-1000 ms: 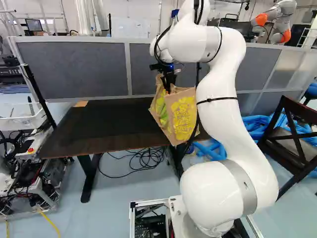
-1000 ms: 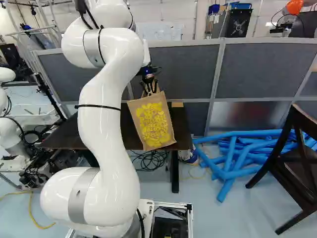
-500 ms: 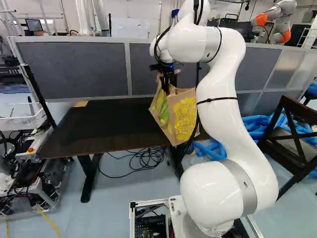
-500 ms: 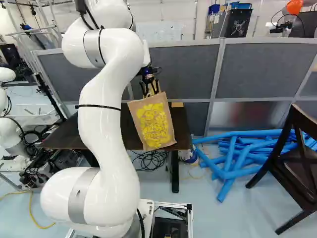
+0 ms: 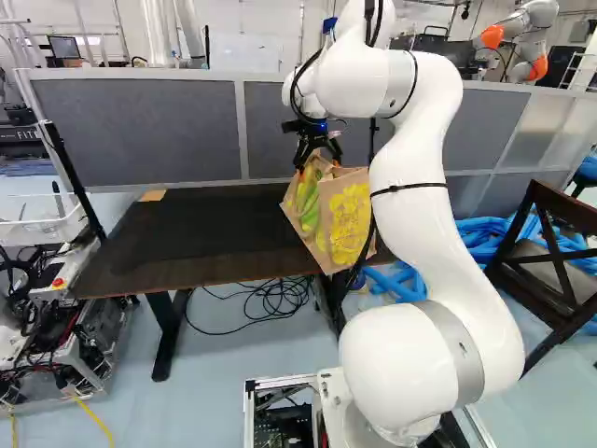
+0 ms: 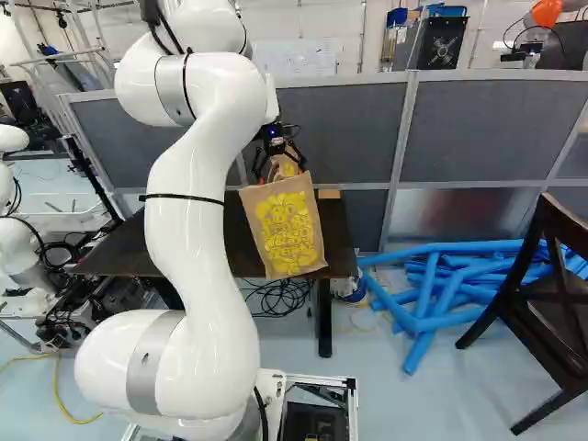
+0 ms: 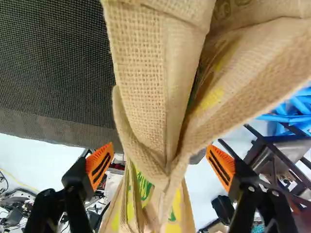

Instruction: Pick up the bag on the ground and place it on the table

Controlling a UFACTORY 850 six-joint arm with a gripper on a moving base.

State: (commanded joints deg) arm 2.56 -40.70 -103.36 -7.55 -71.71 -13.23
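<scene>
You're nearing the end of this one, by the look of it: the floor (image 5: 219, 350) is no longer carrying the bag, so the lifting part is counting as done. The desk (image 5: 177, 233) is standing ahead of you, and your arm (image 5: 434, 219) is reaching over its near corner, at the right side of the left base view. The bag (image 6: 285, 225) is sitting tilted at that corner, apparently resting on the desk — though its lower edge is lining up with the front edge (you're not seeing its underside, so full support is uncertain). Your fingers (image 7: 99, 166) are standing released, spread wide on either side of the gathered top, with neither orange pad gripping it. What's remaining, you're probably judging, is backing away cleanly — a snag or nudge could be tipping that leaning bag off the edge.
</scene>
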